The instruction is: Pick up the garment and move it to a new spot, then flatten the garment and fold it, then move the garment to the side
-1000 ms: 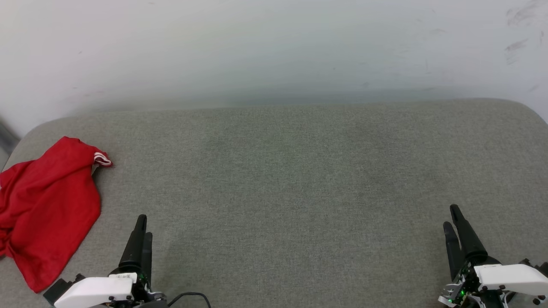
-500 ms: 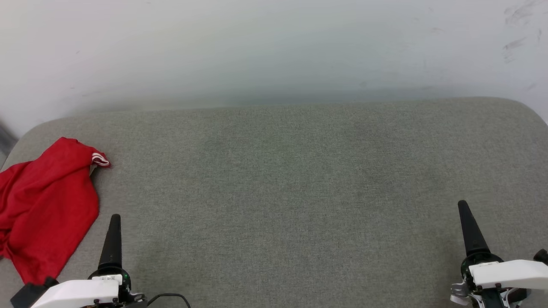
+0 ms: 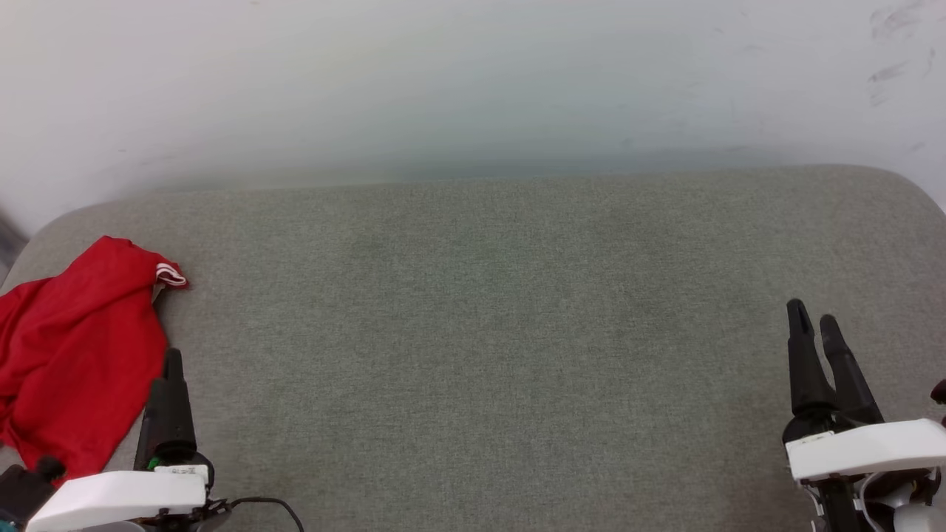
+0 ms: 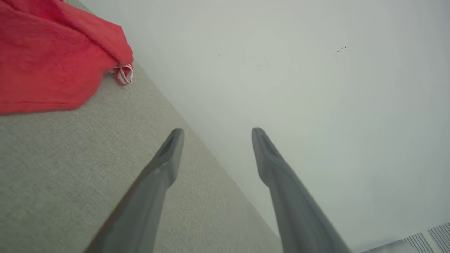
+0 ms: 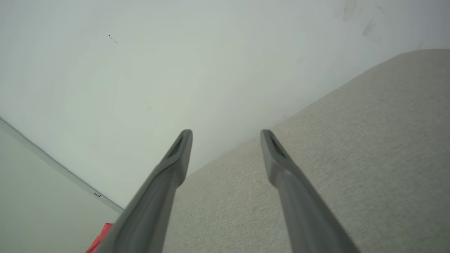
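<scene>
Setting: bare indoor room, kind uncertain. Grey fabric-covered bench (image 3: 473,332) with rounded corners abuts plain white wall (image 3: 443,74); scuff marks (image 3: 890,74) on wall at 1 o'clock.

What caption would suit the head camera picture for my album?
Open left gripper beside a crumpled red jersey on a grey cushion; open right gripper far across.

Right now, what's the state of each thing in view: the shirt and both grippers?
red shirt: crumpled in a heap at the left end of the grey cushion, unfolded, not held, striped trim showing.
left gripper: open, empty, beside the shirt and apart from it.
right gripper: open, empty, over the cushion's right end.
</scene>
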`<state>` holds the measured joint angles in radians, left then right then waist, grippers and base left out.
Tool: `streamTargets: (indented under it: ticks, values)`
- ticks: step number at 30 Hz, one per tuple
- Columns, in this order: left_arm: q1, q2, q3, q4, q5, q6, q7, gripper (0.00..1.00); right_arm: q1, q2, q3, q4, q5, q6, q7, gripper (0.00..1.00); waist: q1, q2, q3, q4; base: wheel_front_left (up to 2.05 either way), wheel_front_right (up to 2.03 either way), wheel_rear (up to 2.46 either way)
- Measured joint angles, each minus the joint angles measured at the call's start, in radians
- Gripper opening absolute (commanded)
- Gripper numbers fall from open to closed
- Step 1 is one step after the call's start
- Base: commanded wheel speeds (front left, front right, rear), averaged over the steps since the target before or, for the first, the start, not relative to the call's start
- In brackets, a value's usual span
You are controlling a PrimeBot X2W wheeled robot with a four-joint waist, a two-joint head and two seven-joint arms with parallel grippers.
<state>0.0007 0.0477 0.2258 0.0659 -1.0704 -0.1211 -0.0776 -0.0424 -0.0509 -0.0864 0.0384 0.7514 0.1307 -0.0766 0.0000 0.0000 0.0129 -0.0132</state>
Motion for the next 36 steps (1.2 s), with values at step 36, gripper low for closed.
streamTargets:
  ticks: [36]
  values:
    - [0.042, 0.141, -0.477, -0.147, 0.756, 0.322, -0.098, 1.0, 0.023, 0.0, 0.08, -0.056, -0.621, 0.0, -0.099, 1.0, 0.0, 0.0, 0.012, -0.017, 0.0, 0.0, 0.0]
